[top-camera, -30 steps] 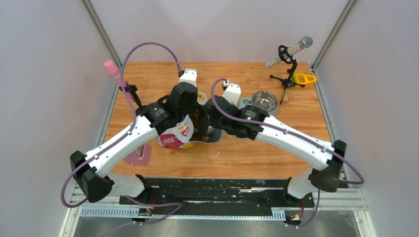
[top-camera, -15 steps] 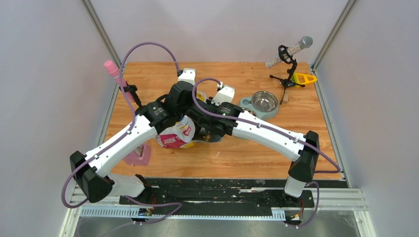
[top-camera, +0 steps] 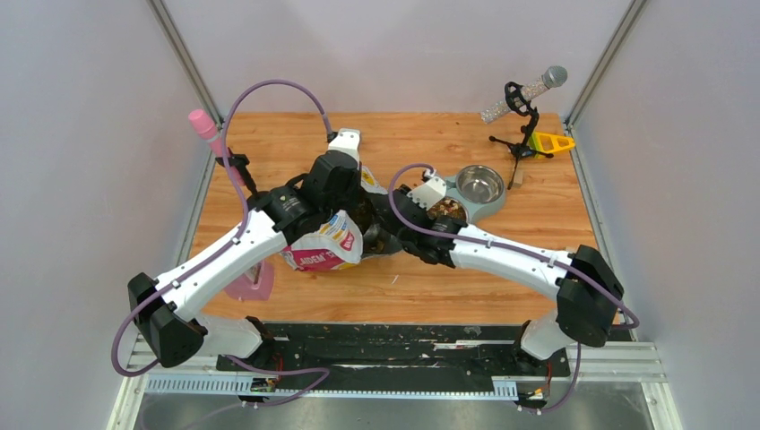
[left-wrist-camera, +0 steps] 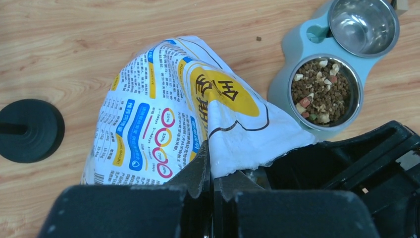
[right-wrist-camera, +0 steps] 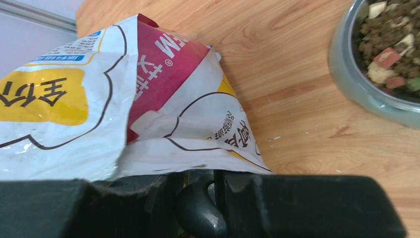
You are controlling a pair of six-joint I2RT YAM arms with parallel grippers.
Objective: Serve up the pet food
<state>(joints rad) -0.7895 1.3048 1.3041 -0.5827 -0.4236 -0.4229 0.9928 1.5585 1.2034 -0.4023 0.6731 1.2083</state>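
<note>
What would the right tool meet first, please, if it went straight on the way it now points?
Most likely the bag: its crumpled side lies directly ahead of the right tool, apparently very close. The bowl of kibble sits right of that line.

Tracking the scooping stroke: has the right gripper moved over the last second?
Yes. The right gripper has mainly moved down, near the kibble-filled steel bowl of the stationary teal feeder.

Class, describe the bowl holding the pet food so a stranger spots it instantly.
On the wooden table stands a pale blue-green plastic double feeder. Its round steel bowl beside the colourful printed bag is filled with brown and tan kibble; its twin bowl sits empty.
</note>
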